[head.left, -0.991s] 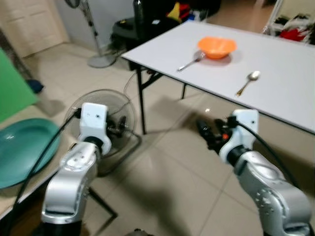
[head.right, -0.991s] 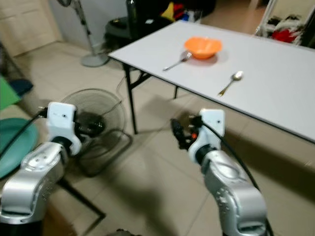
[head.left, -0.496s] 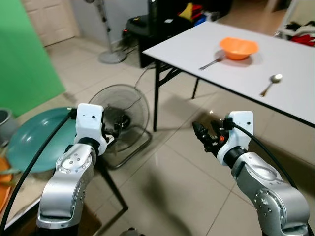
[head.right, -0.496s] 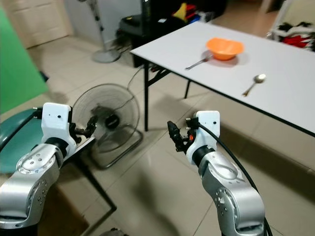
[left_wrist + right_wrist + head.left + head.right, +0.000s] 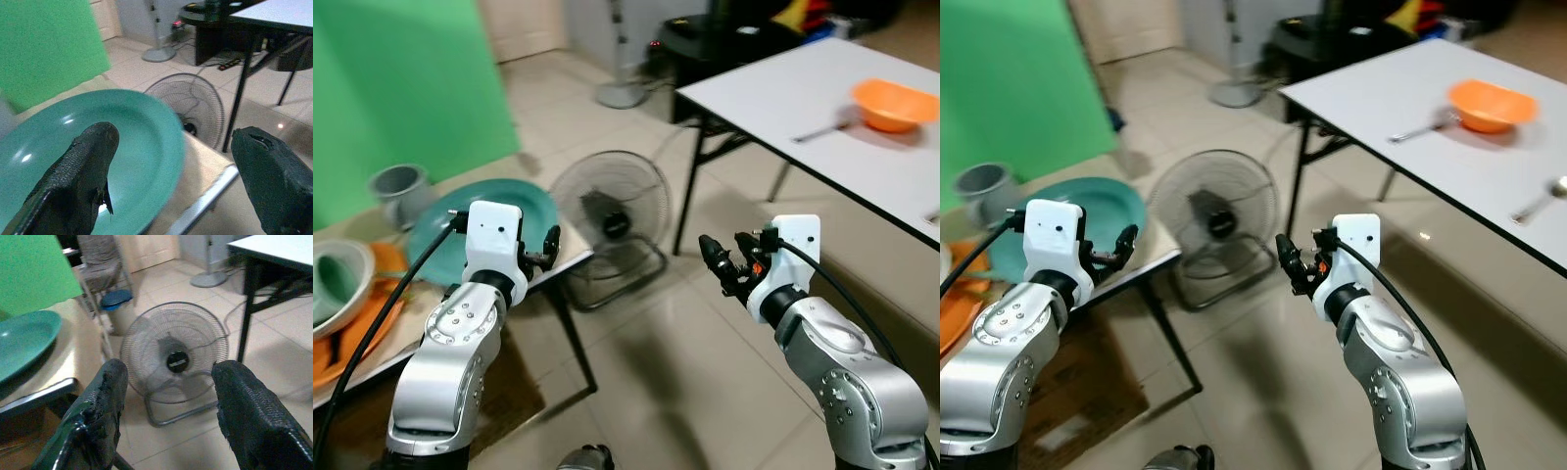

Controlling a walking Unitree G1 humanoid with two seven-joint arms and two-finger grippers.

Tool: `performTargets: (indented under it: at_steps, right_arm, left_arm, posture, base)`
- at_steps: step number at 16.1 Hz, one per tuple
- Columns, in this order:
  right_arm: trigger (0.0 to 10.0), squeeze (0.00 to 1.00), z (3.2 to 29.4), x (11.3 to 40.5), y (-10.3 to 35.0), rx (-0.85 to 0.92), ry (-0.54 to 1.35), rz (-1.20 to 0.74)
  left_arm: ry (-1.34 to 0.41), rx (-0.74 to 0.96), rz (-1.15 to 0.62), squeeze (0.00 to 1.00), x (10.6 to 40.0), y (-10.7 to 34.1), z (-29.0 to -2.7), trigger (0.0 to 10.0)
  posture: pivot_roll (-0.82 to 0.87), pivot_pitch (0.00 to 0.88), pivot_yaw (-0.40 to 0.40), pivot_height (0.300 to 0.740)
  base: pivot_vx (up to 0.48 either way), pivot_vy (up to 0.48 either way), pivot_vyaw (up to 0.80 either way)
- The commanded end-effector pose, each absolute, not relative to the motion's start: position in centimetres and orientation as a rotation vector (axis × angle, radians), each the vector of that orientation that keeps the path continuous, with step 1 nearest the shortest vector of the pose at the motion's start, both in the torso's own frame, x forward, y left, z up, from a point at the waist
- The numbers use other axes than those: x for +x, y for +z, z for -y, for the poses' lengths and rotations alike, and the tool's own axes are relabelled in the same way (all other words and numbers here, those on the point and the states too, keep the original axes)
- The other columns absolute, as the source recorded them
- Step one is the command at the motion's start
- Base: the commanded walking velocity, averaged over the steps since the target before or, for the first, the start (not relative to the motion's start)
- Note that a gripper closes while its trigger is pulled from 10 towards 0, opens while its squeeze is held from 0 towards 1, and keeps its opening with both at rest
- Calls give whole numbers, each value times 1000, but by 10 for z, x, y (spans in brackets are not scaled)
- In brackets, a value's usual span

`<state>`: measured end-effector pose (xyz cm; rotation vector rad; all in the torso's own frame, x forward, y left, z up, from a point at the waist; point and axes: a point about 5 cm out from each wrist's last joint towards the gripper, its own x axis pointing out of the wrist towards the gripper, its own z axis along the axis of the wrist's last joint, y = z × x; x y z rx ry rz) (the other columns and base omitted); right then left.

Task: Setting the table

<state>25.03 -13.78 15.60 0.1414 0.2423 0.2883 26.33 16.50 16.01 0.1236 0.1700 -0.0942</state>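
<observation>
Task part done: an orange bowl (image 5: 893, 103) and fork (image 5: 819, 128) sit on the white counter (image 5: 773, 83). The teal plate (image 5: 480, 210) remains on the side counter (image 5: 1141, 266). Left hand (image 5: 171, 181) and right hand (image 5: 168, 406) both open, empty.

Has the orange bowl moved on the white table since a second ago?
No. The orange bowl sits beside the fork on the white table as before; the camera turned left.
</observation>
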Motion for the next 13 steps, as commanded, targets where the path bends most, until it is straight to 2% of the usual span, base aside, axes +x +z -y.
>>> performTargets:
  at_steps: [1,11,13]
  right_arm:
    - [10000,0,133,252,158,136,319,-235]
    - [10000,0,130,256,156,124,356,-234]
    - [10000,0,132,258,155,149,345,-233]
  left_arm:
    - [-97,133,-138,0,264,167,-166,10000]
    - [-121,181,-103,0,266,172,-163,10000]
    - [-138,196,-93,0,266,174,-161,10000]
  posture:
    - [72,0,52,740]
    - [90,0,38,740]
    - [92,0,35,740]
  base:
    - [330,0,800]
    - [329,0,800]
    - [152,0,0]
